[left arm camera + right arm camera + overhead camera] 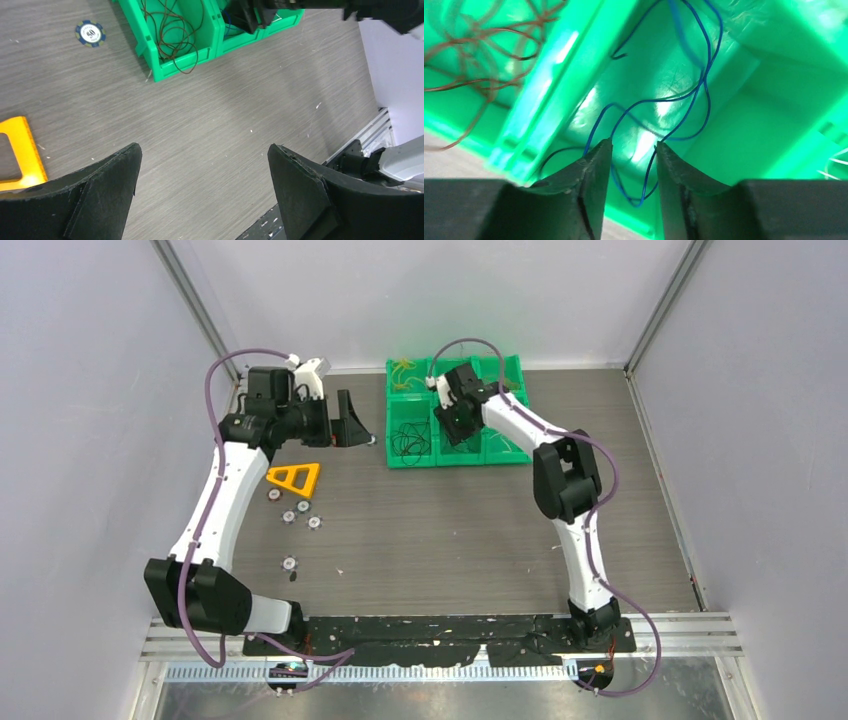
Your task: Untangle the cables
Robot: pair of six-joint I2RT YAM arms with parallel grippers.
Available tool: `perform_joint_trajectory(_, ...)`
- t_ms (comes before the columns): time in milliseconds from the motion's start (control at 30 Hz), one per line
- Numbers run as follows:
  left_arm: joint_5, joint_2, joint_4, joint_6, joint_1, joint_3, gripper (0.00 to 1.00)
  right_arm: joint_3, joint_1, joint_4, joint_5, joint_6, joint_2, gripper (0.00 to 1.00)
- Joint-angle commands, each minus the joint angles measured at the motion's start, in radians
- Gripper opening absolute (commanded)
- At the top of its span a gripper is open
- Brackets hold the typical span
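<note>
The left gripper (204, 150) hangs wide open over the table (210, 100), well apart from the bin (152, 60). The right gripper (633, 145) is nearer. Its jaws stand a little apart, with a blue cable (704, 85) looped between them, not pinched, running away from them up the bin.

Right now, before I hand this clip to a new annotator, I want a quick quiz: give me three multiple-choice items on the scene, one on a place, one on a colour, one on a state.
1. Where does the brown wire bundle lie?
A) on the bare table
B) in a green bin
C) on the yellow triangle

2. What colour is the thin wire between the fingers of the right gripper?
A) red
B) white
C) blue

3. How is the left gripper?
A) open, holding nothing
B) shut on a wire
C) shut on a chip

Answers:
1 B: its loops sit within the bin's walls.
2 C: the strand looping between the fingers is blue.
3 A: its fingers stand wide apart with nothing between them.
</note>
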Motion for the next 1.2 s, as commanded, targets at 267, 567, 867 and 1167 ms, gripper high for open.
perform_joint_trajectory(267,-0.109,0.144,-0.083,0.397,-0.104,0.145,1.00,-0.025,-0.020,0.020,-0.187,-0.022,-0.336,0.68)
perform_joint_trajectory(567,-0.260,0.407,-0.079,0.603,-0.274,0.244,0.73,-0.197,-0.112,-0.049,-0.234,-0.019,-0.535,0.74)
perform_joint_trajectory(867,-0.249,0.524,0.053,0.619,-0.344,0.240,0.47,-0.358,-0.214,-0.049,-0.211,0.005,-0.687,0.73)
perform_joint_trajectory(1167,-0.313,0.656,-0.019,0.807,-0.388,0.331,0.32,-0.407,-0.235,-0.052,-0.201,0.001,-0.719,0.73)
